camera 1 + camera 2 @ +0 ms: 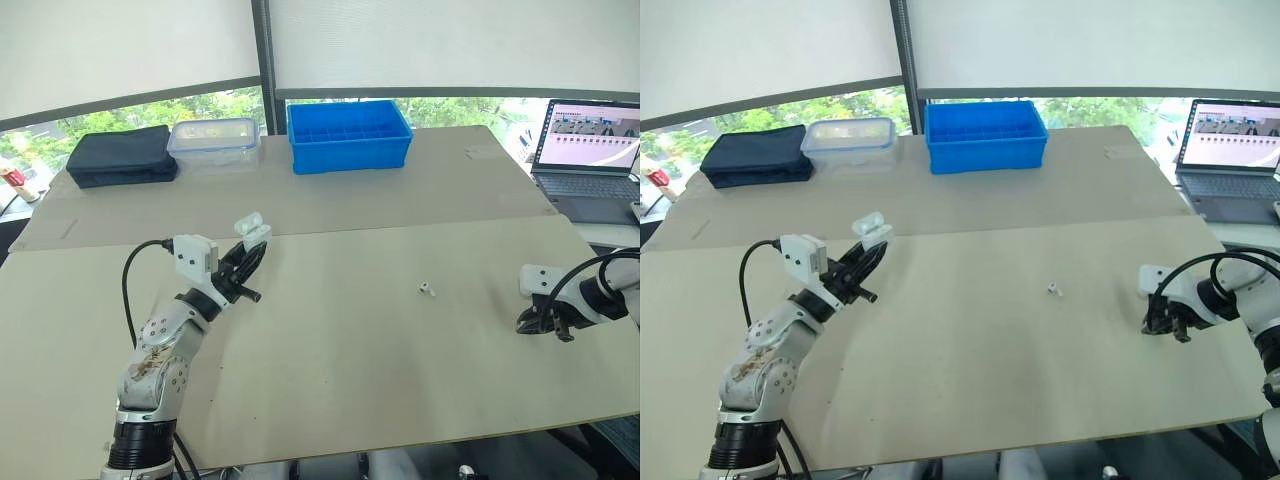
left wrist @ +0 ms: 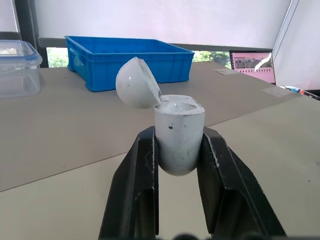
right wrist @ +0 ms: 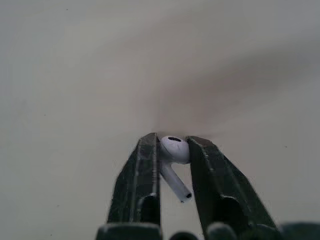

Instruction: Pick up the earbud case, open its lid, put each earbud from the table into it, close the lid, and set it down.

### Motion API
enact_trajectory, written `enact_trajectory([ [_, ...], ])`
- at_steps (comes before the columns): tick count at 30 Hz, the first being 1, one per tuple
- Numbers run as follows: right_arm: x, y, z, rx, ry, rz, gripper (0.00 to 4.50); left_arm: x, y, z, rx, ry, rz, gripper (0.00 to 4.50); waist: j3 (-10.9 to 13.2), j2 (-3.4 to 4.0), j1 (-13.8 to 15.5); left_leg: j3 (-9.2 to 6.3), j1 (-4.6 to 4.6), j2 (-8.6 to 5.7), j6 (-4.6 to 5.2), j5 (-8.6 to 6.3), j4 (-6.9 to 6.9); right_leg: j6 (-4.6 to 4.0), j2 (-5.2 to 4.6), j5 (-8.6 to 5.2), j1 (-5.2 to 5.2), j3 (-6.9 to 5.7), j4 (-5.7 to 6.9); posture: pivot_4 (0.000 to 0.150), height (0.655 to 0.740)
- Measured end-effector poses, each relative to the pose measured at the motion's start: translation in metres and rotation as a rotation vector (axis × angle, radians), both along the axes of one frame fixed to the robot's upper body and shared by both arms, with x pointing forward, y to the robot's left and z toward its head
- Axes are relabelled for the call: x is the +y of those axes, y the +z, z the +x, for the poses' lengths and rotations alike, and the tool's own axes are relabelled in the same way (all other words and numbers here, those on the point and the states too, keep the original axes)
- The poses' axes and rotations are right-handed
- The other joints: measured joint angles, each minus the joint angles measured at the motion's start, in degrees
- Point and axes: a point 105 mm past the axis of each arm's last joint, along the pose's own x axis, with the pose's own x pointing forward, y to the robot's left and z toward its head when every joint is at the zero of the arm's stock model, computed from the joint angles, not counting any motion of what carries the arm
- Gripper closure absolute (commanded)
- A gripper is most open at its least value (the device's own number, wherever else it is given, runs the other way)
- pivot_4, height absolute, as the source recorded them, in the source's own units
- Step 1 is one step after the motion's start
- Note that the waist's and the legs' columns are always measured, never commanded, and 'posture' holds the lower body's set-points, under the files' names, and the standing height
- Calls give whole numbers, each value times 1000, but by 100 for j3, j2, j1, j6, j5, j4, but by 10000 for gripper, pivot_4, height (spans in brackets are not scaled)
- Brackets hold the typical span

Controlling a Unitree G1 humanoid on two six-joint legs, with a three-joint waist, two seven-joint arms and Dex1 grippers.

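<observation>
My right gripper (image 1: 537,322) pinches one earbud (image 3: 175,149) by its rounded head, low over the table (image 1: 350,380) at its right side. The stem sits free between the fingers, pointing back toward the palm, which I judge leaves it not ready to slide down into its socket. My left gripper (image 1: 252,255) is clamped on the lower body of the earbud case (image 2: 179,140) and holds it upright, raised off the table on the left. The lid (image 2: 136,82) is tipped back on its hinge, so the mouth faces up to receive. The two grippers are well apart. The second earbud (image 1: 428,290) lies on the table between them, nearer my right. The blue bin (image 1: 349,135) and the laptop (image 1: 585,150) sit far back, out of the way.
</observation>
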Motion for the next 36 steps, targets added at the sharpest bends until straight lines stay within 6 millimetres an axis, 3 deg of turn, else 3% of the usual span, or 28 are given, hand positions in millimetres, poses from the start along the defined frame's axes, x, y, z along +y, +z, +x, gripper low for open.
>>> enact_trajectory([
  [4,-4,1,1,-12,-20,-6,11315,0,0,0,4,3,2,39496,0,0,19,-2,0,1,-1,0,0,0,2,0,0,-2,0,1500,7400],
  [31,-16,-3,-6,61,-112,-30,11315,0,1,-3,6,3,6,39496,0,0,127,-5,4,-2,-8,4,7,2,0,4,17,-4,-1,1500,7400],
  [32,-16,-3,-6,58,-112,-30,16723,0,1,-2,6,3,6,39496,0,0,127,-5,5,-1,-8,4,7,2,1,4,19,-5,-1,1500,7400],
  [36,-17,-6,-9,60,-106,-29,30102,0,2,-2,5,2,6,39496,0,0,126,-8,53,0,6,-5,3,4,2,2,72,-8,-11,1500,7400],
])
